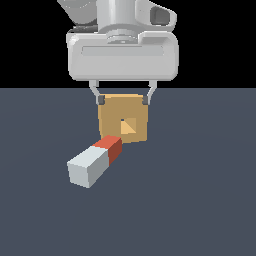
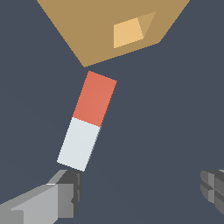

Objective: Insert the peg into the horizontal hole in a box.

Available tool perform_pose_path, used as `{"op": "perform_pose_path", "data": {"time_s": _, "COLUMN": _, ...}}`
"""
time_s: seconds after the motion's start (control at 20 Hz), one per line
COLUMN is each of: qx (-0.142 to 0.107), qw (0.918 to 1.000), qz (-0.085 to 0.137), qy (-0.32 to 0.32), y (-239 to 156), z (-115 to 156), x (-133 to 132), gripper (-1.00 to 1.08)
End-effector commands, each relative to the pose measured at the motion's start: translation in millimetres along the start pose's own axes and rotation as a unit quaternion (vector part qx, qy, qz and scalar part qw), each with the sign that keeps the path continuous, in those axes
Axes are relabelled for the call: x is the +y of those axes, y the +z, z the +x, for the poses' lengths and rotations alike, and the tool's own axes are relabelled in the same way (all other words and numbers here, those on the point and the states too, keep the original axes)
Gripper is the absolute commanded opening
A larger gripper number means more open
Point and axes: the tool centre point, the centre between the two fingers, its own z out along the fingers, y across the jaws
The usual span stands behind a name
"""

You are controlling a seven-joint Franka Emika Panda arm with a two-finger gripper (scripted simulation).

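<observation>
Nearest, the stiff, likely light peg (image 1: 95,161) lies ungrasped below the wide-open gripper (image 1: 123,100); grip its pale half.

A bare simulated test scene, not a real room: a flat, featureless slate-blue floor (image 1: 200,210) runs to a straight horizon under a solid black void. Flat-shaded blocks, a tan box (image 1: 123,125) and a two-tone peg (image 1: 95,162), lie on it without texture or clutter, beneath a smooth grey robot gripper (image 1: 123,100) rendered in plain computer graphics.
</observation>
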Motion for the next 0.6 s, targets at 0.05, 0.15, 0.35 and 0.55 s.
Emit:
{"op": "perform_pose_path", "data": {"time_s": 0.05, "qx": 0.0, "qw": 1.0, "qz": 0.0, "qy": 0.0, "y": 0, "z": 0, "x": 0, "gripper": 1.0}}
{"op": "perform_pose_path", "data": {"time_s": 0.15, "qx": 0.0, "qw": 1.0, "qz": 0.0, "qy": 0.003, "y": 2, "z": -1, "x": -1, "gripper": 1.0}}
{"op": "perform_pose_path", "data": {"time_s": 0.35, "qx": 0.002, "qw": 0.9998, "qz": 0.0, "qy": 0.017, "y": 9, "z": -3, "x": -8, "gripper": 1.0}}
{"op": "perform_pose_path", "data": {"time_s": 0.55, "qx": 0.004, "qw": 0.9991, "qz": 0.0, "qy": 0.043, "y": 23, "z": -8, "x": -19, "gripper": 1.0}}
